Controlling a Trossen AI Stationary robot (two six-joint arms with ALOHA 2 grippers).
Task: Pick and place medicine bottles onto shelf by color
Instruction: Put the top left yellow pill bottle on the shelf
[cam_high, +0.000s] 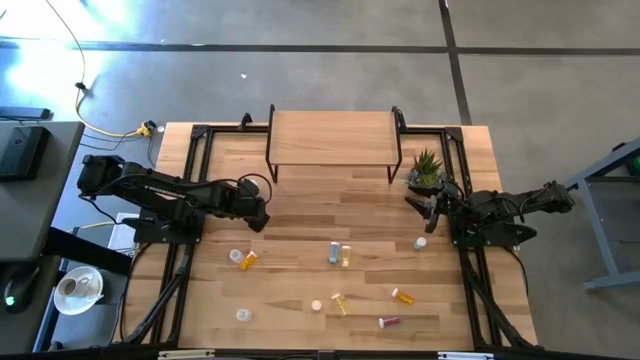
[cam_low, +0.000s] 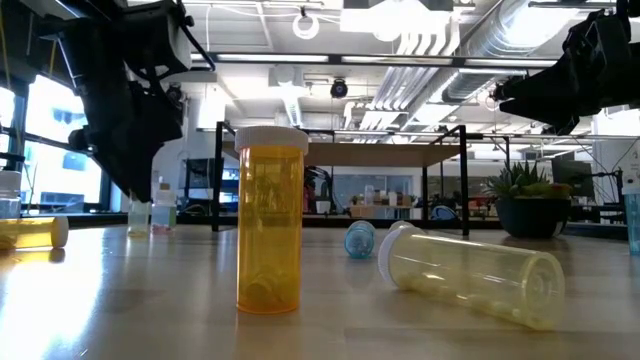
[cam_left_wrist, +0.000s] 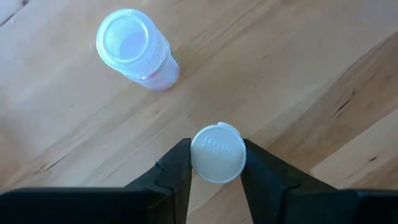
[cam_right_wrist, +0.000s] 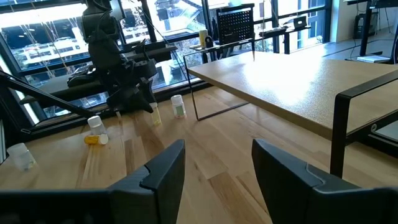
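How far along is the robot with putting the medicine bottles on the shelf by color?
Barely started. Done: nothing, since the shelf top is bare in the high view. In hand: the left gripper has its fingers on either side of a white-capped bottle standing on the table, with a second bottle beside it. The right gripper is open and empty near the shelf. Left: all the other bottles, scattered across the table.

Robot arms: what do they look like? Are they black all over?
Mostly, yes. Both arms are dark, made of chunky jointed pieces with thin black cables looped alongside. The left gripper and the right gripper each end in two flat, matte black fingers with angled tips. No markings are visible on them.
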